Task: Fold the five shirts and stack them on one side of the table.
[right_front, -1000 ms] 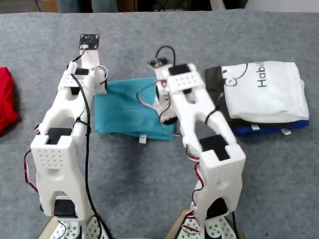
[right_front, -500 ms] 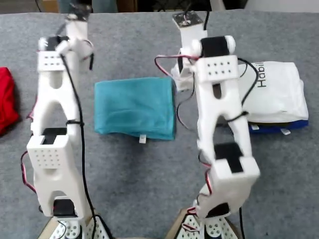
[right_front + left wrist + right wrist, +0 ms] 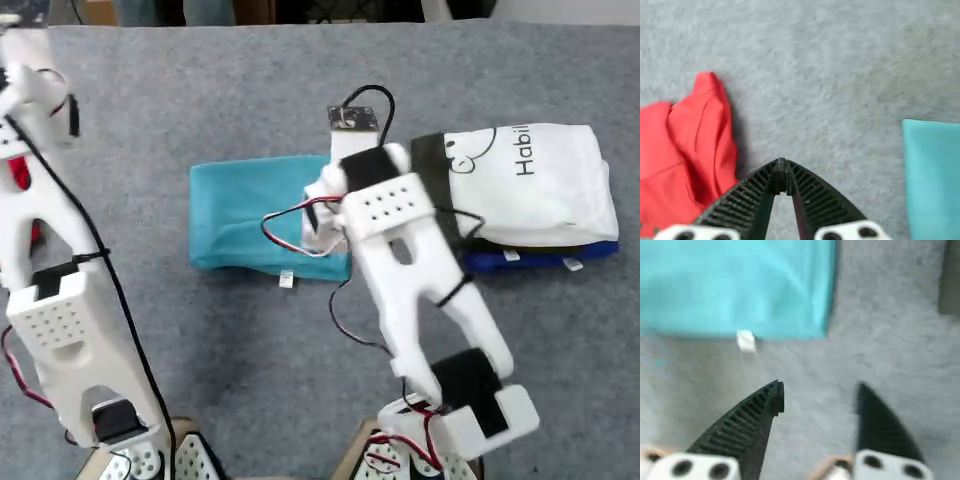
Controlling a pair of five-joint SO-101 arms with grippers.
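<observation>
Hovering left gripper (image 3: 781, 172): narrow, tips together, empty, beside crumpled red shirt (image 3: 680, 165).
Right gripper (image 3: 820, 390): wide, empty, near folded teal shirt (image 3: 735, 285).
Stack (image 3: 530, 259): white shirt (image 3: 530, 185) topmost.

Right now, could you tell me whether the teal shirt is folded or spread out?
Folded. The teal shirt lies as a compact rectangle with straight edges, no sleeves showing.

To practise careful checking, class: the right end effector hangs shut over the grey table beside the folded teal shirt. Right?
No: the right end effector is open, as the right wrist view shows. It does hang over the grey table beside the folded teal shirt.
</observation>
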